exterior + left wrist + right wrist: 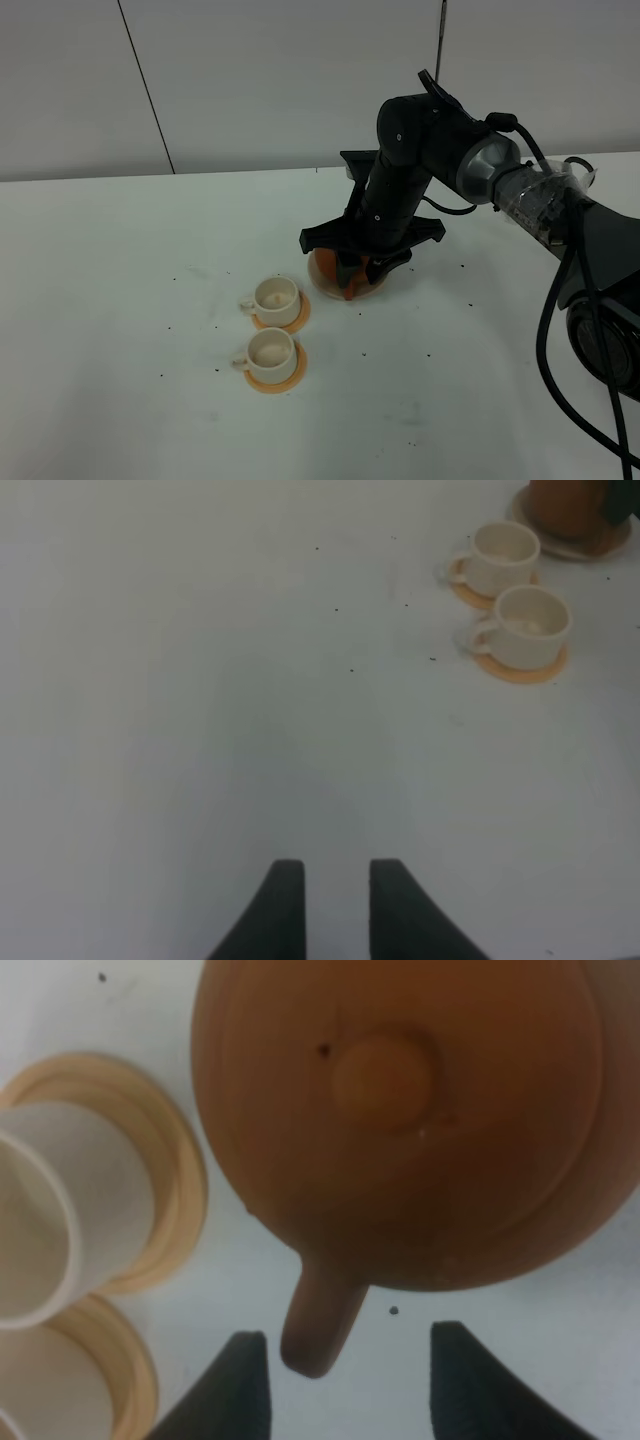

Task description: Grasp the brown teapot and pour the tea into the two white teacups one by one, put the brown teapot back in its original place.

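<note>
The brown teapot stands on its cream trivet, largely hidden in the high view by my right gripper hovering right above it. The right wrist view looks down on the teapot's lid knob. My right gripper is open there, its fingers apart on either side of the handle and holding nothing. The two white teacups sit on orange coasters left of the teapot, also seen as teacups. My left gripper is high over bare table, its fingers narrowly apart and empty.
Each cup rests on an orange coaster, close to the teapot's handle side. Small dark specks dot the white table. The right arm's cables hang at the right edge.
</note>
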`<action>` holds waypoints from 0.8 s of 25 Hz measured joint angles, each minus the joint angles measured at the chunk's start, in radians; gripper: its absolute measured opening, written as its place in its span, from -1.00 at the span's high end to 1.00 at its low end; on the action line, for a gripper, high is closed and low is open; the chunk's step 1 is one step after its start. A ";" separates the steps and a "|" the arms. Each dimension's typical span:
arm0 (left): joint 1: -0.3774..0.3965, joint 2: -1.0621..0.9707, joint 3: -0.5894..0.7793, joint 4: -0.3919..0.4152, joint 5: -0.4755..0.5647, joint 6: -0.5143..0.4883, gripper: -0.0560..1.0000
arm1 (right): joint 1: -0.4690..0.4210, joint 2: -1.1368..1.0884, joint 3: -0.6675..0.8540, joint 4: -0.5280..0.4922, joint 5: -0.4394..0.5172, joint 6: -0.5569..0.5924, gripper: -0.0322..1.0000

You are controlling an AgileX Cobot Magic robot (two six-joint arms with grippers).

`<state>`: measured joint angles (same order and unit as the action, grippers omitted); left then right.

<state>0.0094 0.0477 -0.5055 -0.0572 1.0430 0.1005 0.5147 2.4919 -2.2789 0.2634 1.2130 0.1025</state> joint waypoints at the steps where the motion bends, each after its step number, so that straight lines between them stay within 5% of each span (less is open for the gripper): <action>1: 0.000 0.000 0.000 0.000 0.000 0.000 0.46 | 0.000 0.000 0.000 0.000 0.000 0.000 0.22; 20: 0.000 0.000 0.000 0.000 0.000 0.000 0.46 | 0.000 0.000 0.000 0.048 0.000 -0.001 0.22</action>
<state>0.0094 0.0477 -0.5055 -0.0572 1.0430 0.1005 0.5147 2.4919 -2.2789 0.3114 1.2130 0.1017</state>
